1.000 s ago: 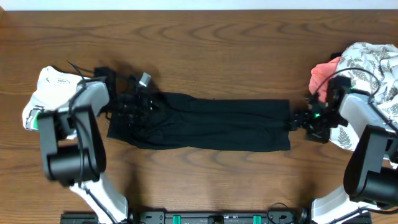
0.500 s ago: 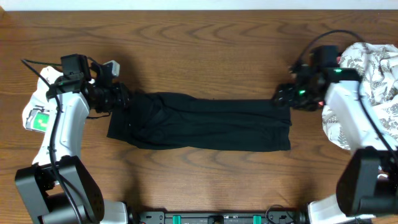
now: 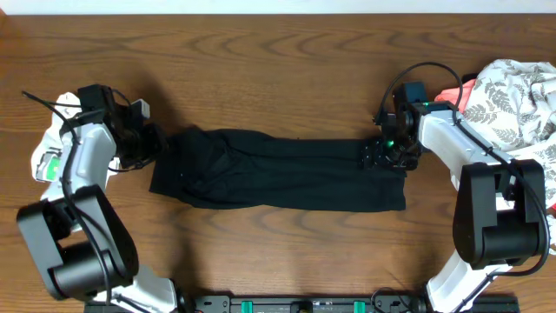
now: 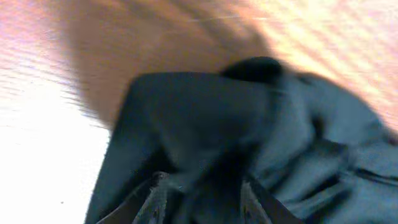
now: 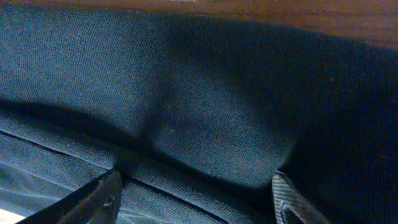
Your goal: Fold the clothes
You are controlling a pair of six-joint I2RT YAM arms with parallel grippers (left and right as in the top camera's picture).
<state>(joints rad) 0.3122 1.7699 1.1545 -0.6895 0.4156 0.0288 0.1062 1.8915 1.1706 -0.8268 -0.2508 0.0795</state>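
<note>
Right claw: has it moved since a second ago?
Yes. The right claw has shifted inward, away from the floral cloth pile, from just off the black garment's end to over its far corner.

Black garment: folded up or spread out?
Spread out. The black garment lies as one long flat strip across the table, bunched only at its left end.

matt black fine-knit cloth clothes (image 3: 278, 169) on a smooth, grained wood table (image 3: 278, 52).

The garment (image 3: 278, 169) is plain black on a brown wood-grain table (image 3: 278, 61). Right of the garment, a white cloth (image 3: 521, 87) carries a grey leaf print, beside a coral piece (image 3: 448, 96).
</note>
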